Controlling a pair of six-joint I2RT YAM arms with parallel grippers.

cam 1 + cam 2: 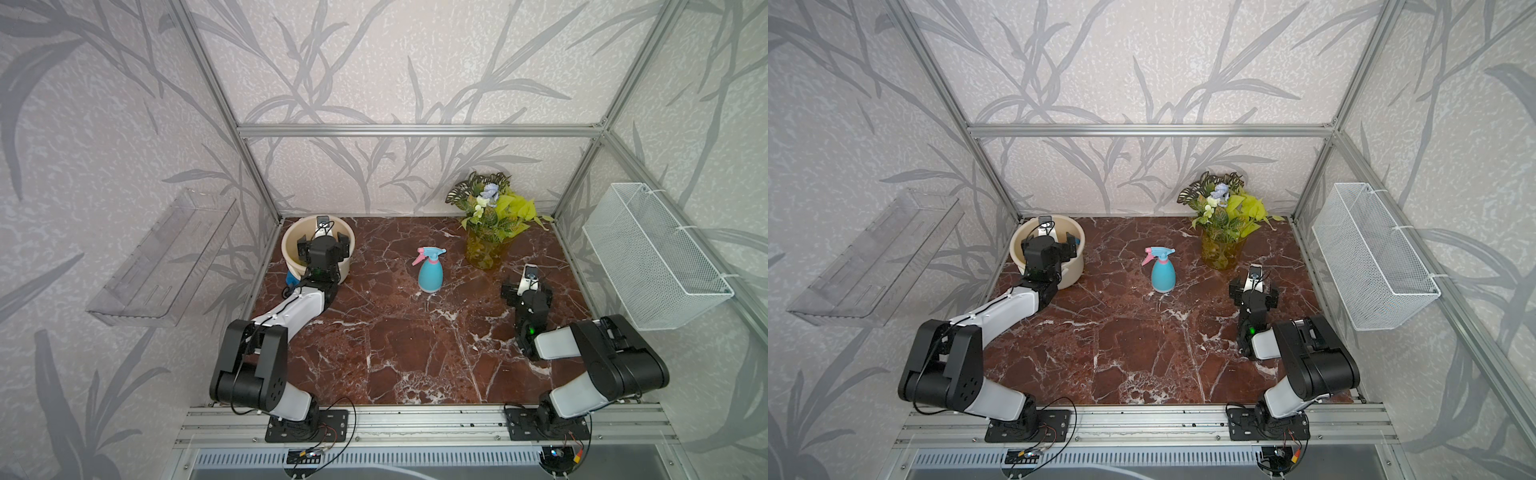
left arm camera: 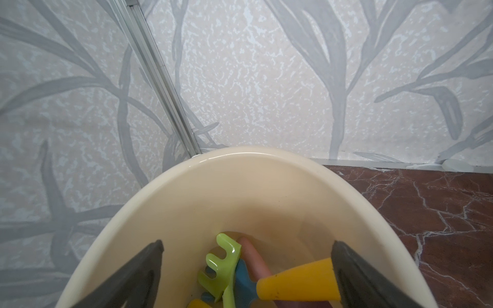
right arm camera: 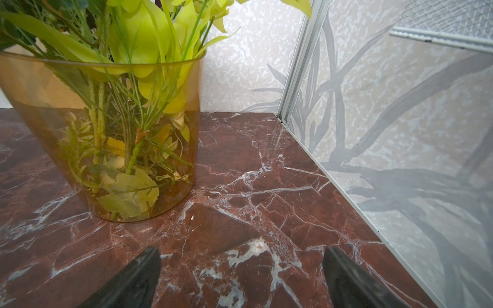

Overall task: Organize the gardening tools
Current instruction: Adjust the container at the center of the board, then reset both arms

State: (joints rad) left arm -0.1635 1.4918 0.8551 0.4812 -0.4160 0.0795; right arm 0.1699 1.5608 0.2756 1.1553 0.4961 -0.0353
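Rake (image 2: 222, 264), scoop (image 2: 298, 282) in bowl (image 2: 186, 192): only left wrist view shows them, arm (image 1: 291, 311) blocks top views. Left gripper (image 2: 246, 245), right gripper (image 3: 241, 251) both spread apart.

Holds left arm (image 1: 291, 309) stretched far forward, left gripper (image 2: 246, 244) nearly level, jaws wide; holds right arm (image 1: 557, 345) folded, right gripper (image 3: 241, 249) low, jaws wide.

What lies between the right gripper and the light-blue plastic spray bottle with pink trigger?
Only bare red marble tabletop between the right gripper and the light-blue spray bottle; both top views show it.
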